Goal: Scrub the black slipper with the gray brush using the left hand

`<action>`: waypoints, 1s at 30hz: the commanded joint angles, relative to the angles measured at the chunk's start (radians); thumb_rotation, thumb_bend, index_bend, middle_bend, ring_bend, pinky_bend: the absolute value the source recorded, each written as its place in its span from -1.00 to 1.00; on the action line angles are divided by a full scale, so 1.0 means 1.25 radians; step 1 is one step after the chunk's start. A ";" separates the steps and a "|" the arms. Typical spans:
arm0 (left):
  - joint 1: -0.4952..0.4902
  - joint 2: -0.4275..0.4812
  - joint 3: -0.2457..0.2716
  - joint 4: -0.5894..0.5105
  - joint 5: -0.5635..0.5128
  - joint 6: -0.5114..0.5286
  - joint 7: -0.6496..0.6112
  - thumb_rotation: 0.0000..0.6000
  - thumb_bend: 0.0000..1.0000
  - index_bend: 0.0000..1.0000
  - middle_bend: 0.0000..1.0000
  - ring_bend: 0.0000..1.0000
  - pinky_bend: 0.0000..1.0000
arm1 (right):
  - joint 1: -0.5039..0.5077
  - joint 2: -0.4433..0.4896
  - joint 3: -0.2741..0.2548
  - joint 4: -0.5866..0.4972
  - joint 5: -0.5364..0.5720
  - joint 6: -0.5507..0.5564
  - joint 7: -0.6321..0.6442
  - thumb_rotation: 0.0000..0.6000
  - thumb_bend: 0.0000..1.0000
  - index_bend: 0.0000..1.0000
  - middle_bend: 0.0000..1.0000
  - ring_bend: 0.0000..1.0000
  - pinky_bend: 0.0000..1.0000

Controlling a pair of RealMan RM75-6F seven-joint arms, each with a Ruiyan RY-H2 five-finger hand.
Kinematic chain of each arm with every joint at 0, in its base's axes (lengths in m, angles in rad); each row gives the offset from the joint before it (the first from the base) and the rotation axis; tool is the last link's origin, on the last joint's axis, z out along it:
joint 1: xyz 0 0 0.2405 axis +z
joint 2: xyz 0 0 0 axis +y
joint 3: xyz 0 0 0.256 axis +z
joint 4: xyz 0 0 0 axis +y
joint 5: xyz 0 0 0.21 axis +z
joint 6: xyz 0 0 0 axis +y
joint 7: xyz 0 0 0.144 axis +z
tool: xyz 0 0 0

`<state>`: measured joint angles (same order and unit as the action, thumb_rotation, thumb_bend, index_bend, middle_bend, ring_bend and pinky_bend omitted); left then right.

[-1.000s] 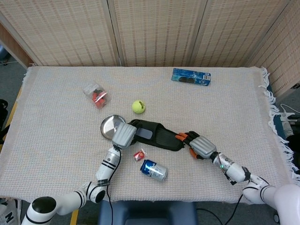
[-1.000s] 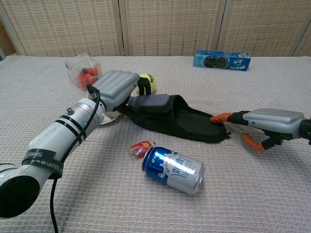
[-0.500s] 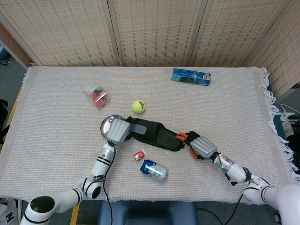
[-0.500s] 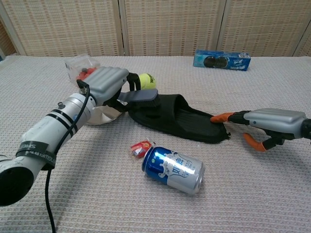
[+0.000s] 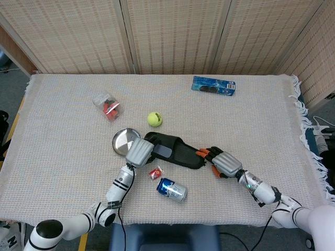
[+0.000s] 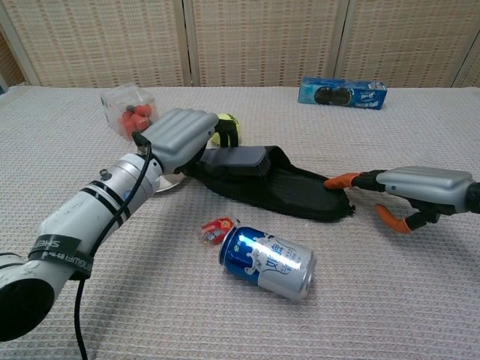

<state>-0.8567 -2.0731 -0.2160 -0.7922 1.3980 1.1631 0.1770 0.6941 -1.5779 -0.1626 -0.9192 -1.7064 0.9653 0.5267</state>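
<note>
The black slipper lies flat near the table's middle, toe end towards the left. My left hand holds the gray brush and presses it onto the slipper's strap end. My right hand rests at the slipper's heel end, its orange-tipped fingers touching the edge, nothing held.
A blue can lies on its side in front of the slipper, a small red wrapper beside it. A metal dish, a tennis ball, a clear box of red pieces and a blue cookie pack sit farther back.
My left hand drew the brush back to the left off the strap, then pushed it right again onto the slipper. The right hand has stayed put.
</note>
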 commanded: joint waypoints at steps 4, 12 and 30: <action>-0.005 -0.005 -0.010 0.026 -0.009 -0.017 -0.010 1.00 -0.12 -0.16 0.15 0.26 1.00 | -0.001 -0.002 0.000 0.005 0.003 -0.002 0.005 1.00 0.55 -1.00 -1.00 -1.00 -1.00; -0.012 -0.009 -0.020 0.088 -0.010 -0.021 -0.058 1.00 -0.12 -0.17 0.17 0.27 1.00 | -0.001 -0.003 0.000 0.007 0.008 -0.007 0.023 1.00 0.55 -1.00 -1.00 -1.00 -1.00; -0.006 -0.049 0.019 0.070 0.043 0.034 -0.088 1.00 -0.10 -0.21 0.12 0.28 1.00 | 0.001 0.006 -0.006 -0.007 -0.002 0.012 0.052 1.00 0.55 -1.00 -1.00 -1.00 -1.00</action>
<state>-0.8632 -2.1323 -0.1924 -0.7067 1.4510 1.2078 0.0672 0.6954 -1.5709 -0.1694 -0.9281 -1.7093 0.9799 0.5918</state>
